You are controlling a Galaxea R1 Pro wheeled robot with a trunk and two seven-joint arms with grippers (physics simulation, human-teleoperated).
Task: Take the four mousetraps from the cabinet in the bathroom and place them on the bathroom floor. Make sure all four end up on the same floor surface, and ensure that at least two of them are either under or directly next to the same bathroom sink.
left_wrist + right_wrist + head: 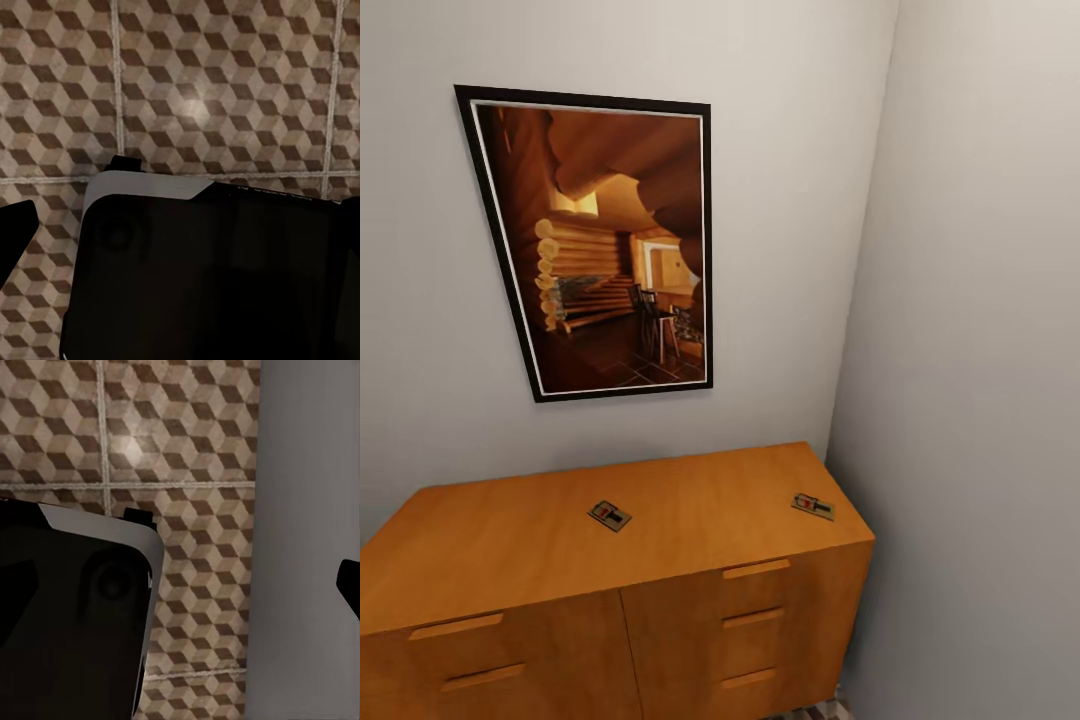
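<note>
A: Where are your mousetraps sitting?

B: Head view, you're looking at two on the cabinet (pixel 510 545) top. The left mousetrap (pixel 610 515) is lying flat near centre frame, the right mousetrap (pixel 813 506) is lying flat toward the right edge of the top, near the corner wall (pixel 970 330). They're well apart. A framed picture (pixel 605 250) is hanging above in the upper left.

A: Arm pose?

B: Both wrist cameras are pointing down at the bathroom floor (pixel 187 82), so you're holding the arms low. Left wrist view: the robot's dark base (pixel 202 277) is filling the lower part. Right wrist view: the same dark body is sitting lower left, a pale wall strip (pixel 307 510) is running down the right.

A: Grippers spread or pressed together?

B: Can't tell for either; only dark slivers are showing at the frame edges.
</note>
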